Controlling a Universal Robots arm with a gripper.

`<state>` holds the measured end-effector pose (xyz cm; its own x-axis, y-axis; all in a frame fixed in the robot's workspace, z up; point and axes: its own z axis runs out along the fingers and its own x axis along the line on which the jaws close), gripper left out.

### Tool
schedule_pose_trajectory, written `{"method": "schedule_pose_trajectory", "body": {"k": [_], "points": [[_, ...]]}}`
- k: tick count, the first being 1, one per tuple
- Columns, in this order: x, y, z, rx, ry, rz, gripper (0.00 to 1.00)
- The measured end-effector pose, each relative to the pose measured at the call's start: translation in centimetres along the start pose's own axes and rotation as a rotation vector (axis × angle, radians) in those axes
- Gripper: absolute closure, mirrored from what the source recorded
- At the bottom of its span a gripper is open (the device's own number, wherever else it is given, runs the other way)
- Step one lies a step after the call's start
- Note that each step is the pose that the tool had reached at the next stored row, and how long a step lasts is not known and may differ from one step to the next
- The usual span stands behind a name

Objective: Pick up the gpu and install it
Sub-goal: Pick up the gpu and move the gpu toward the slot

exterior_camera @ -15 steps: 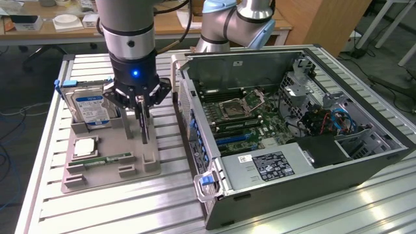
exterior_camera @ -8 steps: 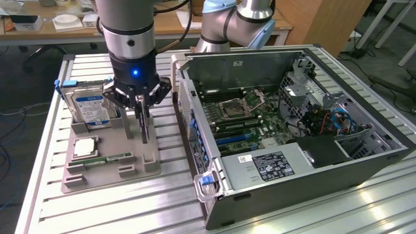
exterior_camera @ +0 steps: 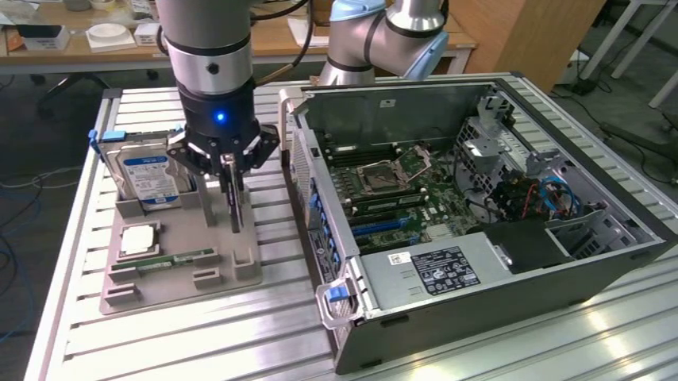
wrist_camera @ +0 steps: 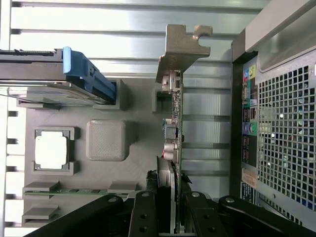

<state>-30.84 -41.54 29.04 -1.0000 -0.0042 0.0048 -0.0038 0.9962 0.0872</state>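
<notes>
Metal, dull grey and notched, is seen at one end of the gpu (wrist_camera: 176, 123): a flat end bracket (wrist_camera: 183, 49) set across the card's thin edge. In the wrist view the card itself is seen edge-on, as a narrow green-edged board with small silvery and dark parts standing off one face. In the exterior view the gpu (exterior_camera: 234, 208) appears as a thin dark blade, held upright.

It is clamped between the two black fingers of the gripper (wrist_camera: 170, 192), which are drawn in narrow against its faces, apart from the bracket. In the exterior view the gripper (exterior_camera: 229, 171) is seen directly over the grey holder tray (exterior_camera: 175, 290). The card's lower edge is some way above the tray, clear of it. The bracket is seen past the tray's edge, over the aluminium table (wrist_camera: 98, 24).

On the tray (wrist_camera: 54, 118) are kept a hard drive (exterior_camera: 146, 176) with a blue-white label, a square processor (exterior_camera: 138, 238) and a green memory stick (exterior_camera: 175, 259). Just beside the tray, on the exterior view's right, the open computer case (exterior_camera: 498, 313) is laid, with its motherboard (exterior_camera: 408, 190) exposed.
</notes>
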Motion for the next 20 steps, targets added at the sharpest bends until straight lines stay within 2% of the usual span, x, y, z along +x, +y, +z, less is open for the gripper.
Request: {"method": "schedule_pose_trajectory", "body": {"k": [20], "points": [[0.0, 0.05, -0.6, -0.0074, -0.0002, 0.0, 0.73]]}}
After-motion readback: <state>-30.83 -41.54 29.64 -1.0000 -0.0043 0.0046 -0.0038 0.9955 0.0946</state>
